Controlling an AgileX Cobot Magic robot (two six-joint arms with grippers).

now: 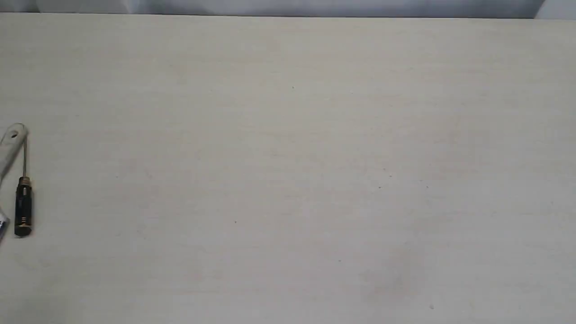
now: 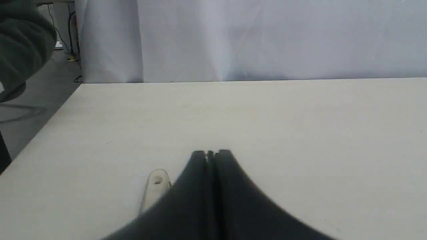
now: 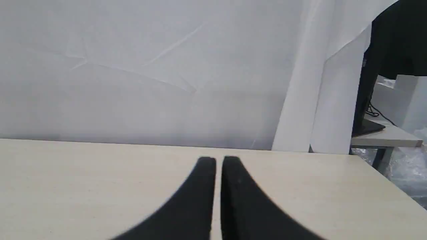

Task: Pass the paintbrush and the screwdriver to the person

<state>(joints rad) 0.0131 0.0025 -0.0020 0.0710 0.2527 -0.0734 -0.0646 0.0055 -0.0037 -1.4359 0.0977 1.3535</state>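
The exterior view takes in the pale worktop from above, and only there do both tools show together: the paintbrush lies at the far left edge, cut off by the frame so that just its light wooden handle with the hole and a sliver of its head are seen, and the screwdriver lies just beside it, its thin shaft running along the handle's rounded end and its black grip with gold-orange rings pointing toward the near edge. Whether shaft and handle touch cannot be told. Neither arm appears in that view. The left wrist view shows the left claw above the worktop with its dark fingers pressed together and nothing between them; the holed end of the brush handle peeks out beside the claw, while the screwdriver is hidden there. This view alone catches the person — no more than a blurred dark green sleeve off the worktop's corner, to the left of a white curtain. The right wrist view shows the right claw drawn in to a thin slit, empty, over bare worktop well apart from both tools, with a grey side desk beyond the worktop's far corner.
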